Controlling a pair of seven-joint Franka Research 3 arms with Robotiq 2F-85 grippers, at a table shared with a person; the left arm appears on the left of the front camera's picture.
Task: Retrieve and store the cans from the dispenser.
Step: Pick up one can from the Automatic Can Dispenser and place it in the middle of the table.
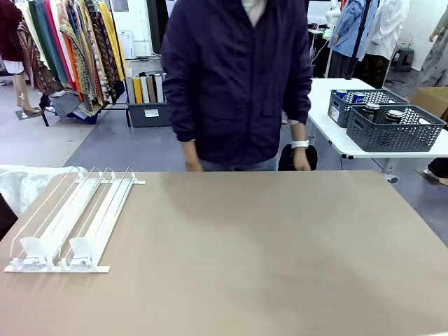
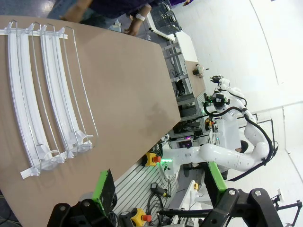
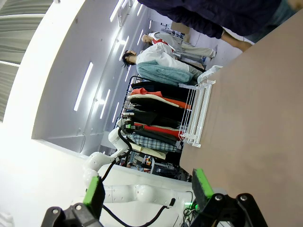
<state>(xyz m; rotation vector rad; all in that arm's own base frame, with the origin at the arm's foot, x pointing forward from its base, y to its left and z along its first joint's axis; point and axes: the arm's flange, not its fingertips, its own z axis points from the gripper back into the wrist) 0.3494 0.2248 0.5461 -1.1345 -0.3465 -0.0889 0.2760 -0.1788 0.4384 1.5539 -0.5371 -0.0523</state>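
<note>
The white dispenser [image 1: 70, 217] lies flat on the left side of the brown table [image 1: 266, 252], and its rails hold nothing. It also shows in the left wrist view as the dispenser [image 2: 47, 94] and far off in the right wrist view as the dispenser [image 3: 196, 113]. Some cans [image 1: 371, 108] stand in grey baskets on a white table at the back right. My left gripper [image 2: 160, 182] hangs open off the table's near edge, with nothing between its fingers. My right gripper [image 3: 147, 187] is open too and holds nothing.
A person in a dark jacket [image 1: 234, 77] stands at the table's far edge, one hand [image 1: 301, 155] with a white wristband hanging down. Two grey lattice baskets [image 1: 392, 133] sit on the white side table. White cloth [image 1: 21, 185] lies past the table's left edge.
</note>
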